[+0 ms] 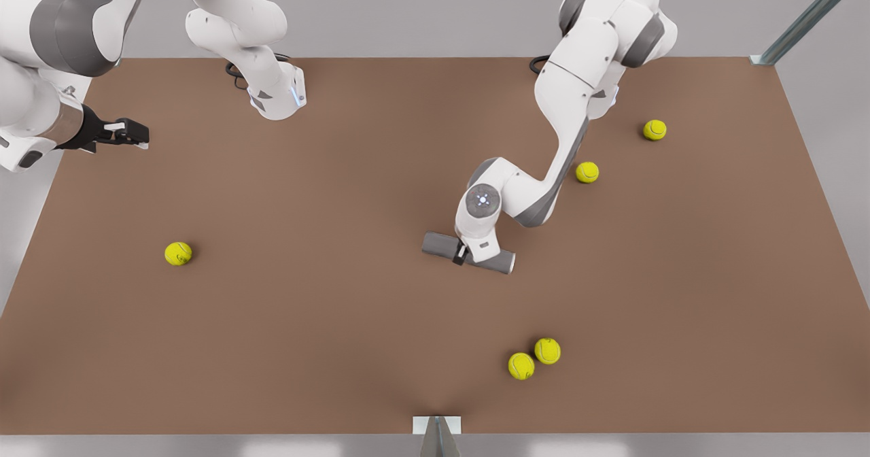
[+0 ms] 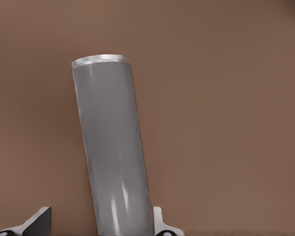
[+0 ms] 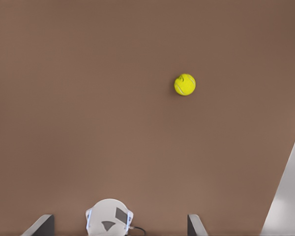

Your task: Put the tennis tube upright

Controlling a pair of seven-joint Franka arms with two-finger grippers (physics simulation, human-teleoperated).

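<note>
Table (image 1: 340, 307) of brown board carries everything here. At the front view's far left, the right arm waits, folded high off the table's edge, its forearm level and the right gripper (image 1: 139, 137) pointing toward the middle; in the right wrist view its fingers (image 3: 39, 225) stand wide apart with nothing between them, above bare board and one ball (image 3: 185, 84). That ball (image 1: 178, 254) lies alone on the left side. Right of centre, the left arm reaches down from its base at the far edge, elbow bent, wrist pointing straight down. The left gripper (image 1: 463, 256) straddles the tube (image 1: 440, 247), which lies flat; its fingers (image 2: 160, 221) sit either side of the grey body, the far one seemingly not touching. The silvery rim (image 2: 101, 60) faces away from the wrist camera.
</note>
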